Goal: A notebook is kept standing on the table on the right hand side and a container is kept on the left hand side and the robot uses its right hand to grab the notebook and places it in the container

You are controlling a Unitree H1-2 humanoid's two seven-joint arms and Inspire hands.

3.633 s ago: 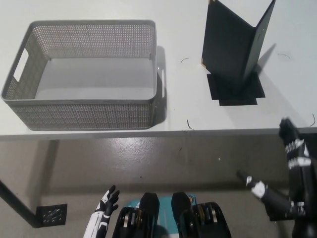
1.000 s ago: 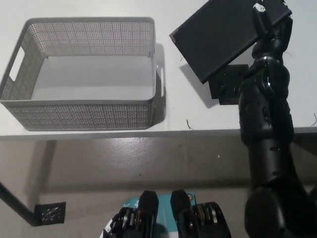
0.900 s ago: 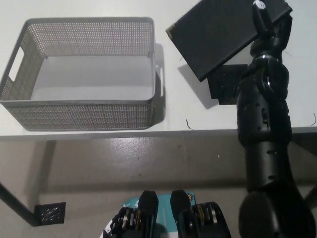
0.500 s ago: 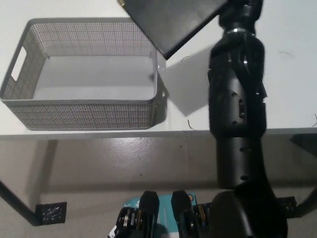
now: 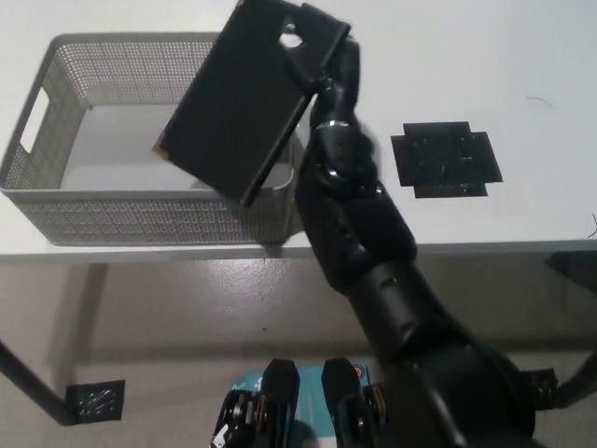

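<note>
My black right hand (image 5: 320, 47) is shut on the black notebook (image 5: 233, 103), gripping it at its upper right corner. The notebook is closed, tilted, and hangs above the right half of the grey mesh container (image 5: 56, 201), covering part of the container's right wall. The container stands on the left side of the white table (image 5: 485, 65), with nothing visible inside it. My right arm reaches up from the bottom right across the table's front edge. The white left hand just shows at the bottom edge of the picture.
A black cross-shaped mark (image 5: 446, 159) lies on the table at the right, uncovered. The table's front edge runs across the middle of the picture, with grey floor below it. A table leg foot (image 5: 93, 401) shows at the bottom left.
My right arm has swung left with the notebook, carrying it from above the container's far right corner to over the container's right half. The black mark on the table is now uncovered.
</note>
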